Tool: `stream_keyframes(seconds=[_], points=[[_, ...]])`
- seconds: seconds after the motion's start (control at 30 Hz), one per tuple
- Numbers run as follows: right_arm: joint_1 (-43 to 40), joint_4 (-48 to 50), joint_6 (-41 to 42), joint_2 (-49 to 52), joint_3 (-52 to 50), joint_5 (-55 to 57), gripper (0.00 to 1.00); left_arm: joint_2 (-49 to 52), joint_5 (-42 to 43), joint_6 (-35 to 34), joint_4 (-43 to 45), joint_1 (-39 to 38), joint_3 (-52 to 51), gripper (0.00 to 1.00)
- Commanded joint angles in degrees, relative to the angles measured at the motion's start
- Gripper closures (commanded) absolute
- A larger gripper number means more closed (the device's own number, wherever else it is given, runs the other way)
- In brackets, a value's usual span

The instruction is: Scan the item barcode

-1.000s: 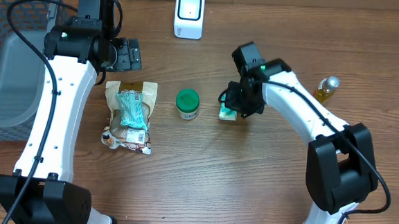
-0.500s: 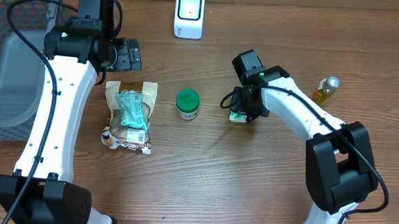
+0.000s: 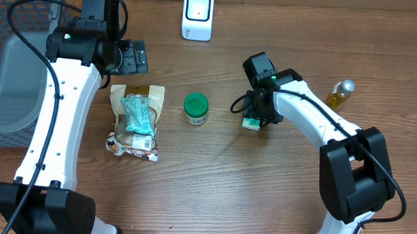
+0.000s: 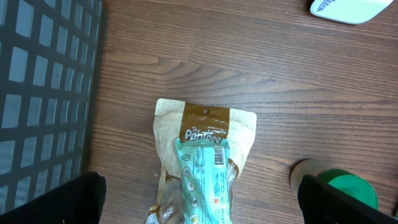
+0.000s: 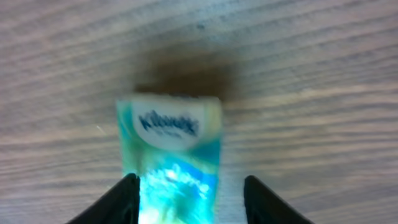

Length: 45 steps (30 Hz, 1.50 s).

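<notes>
Both pairs of jaws parted; tissue pack (image 5: 169, 155) sits unclamped inside right gripper (image 5: 191, 186), long axis along the fingers, well apart from scanner (image 3: 198, 15).

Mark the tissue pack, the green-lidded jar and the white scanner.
tissue pack (image 5: 169, 124), right wrist view, on its white logo panel.
green-lidded jar (image 3: 195, 104), overhead view, on the middle of its lid.
white scanner (image 3: 197, 11), overhead view, on its front face.
</notes>
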Motion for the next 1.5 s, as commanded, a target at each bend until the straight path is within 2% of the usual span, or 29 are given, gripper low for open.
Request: stream_keyframes(seconds=[0.0, 0.03, 0.1, 0.13, 0.17, 0.57, 0.73, 1.1, 1.23, 1.3, 1.47], points=[[-0.1, -3.2, 0.2, -1.7, 5.3, 2.1, 0.45, -0.2, -0.5, 1.1, 0.2, -0.7, 1.1, 0.0], [-0.1, -4.4, 0.2, -1.9, 6.7, 2.1, 0.41, -0.2, -0.5, 1.1, 0.2, -0.7, 1.1, 0.0], [-0.1, -6.9, 0.2, -2.1, 9.7, 2.0, 0.25, -0.2, -0.5, 1.1, 0.2, -0.7, 1.1, 0.01], [-0.1, -7.4, 0.2, -2.1, 10.6, 1.8, 0.09, -0.2, -0.5, 1.1, 0.2, -0.7, 1.1, 0.0], [-0.1, -7.5, 0.2, -2.1, 11.1, 1.2, 0.0, -0.2, -0.5, 1.1, 0.2, -0.7, 1.1, 0.0], [0.2, -6.4, 0.2, -2.0, 10.6, -8.9, 0.02, -0.2, -0.5, 1.1, 0.2, -0.7, 1.1, 0.0], [1.5, -6.5, 0.2, -1.2, 10.3, -9.2, 0.01, -0.2, -0.5, 1.1, 0.2, -0.8, 1.1, 0.0], [7.8, -5.7, 0.5, -0.8, 10.3, -3.0, 0.19, -0.2, -0.5, 1.1, 0.2, -0.8, 1.1, 0.0], [9.8, -5.8, 6.5, -0.3, 10.3, 5.4, 0.29, -0.2, -0.5, 1.1, 0.2, -0.8, 1.1, 0.0], [10.0, -6.1, 9.7, -0.2, 10.1, 8.2, 0.37, -0.2, -0.5, 1.1, 0.2, -0.8, 1.1, 0.0], [9.9, -5.4, 12.9, -0.2, 7.9, 11.9, 0.43, -0.2, -0.5, 1.1, 0.2, -0.8, 1.1, 0.01]])
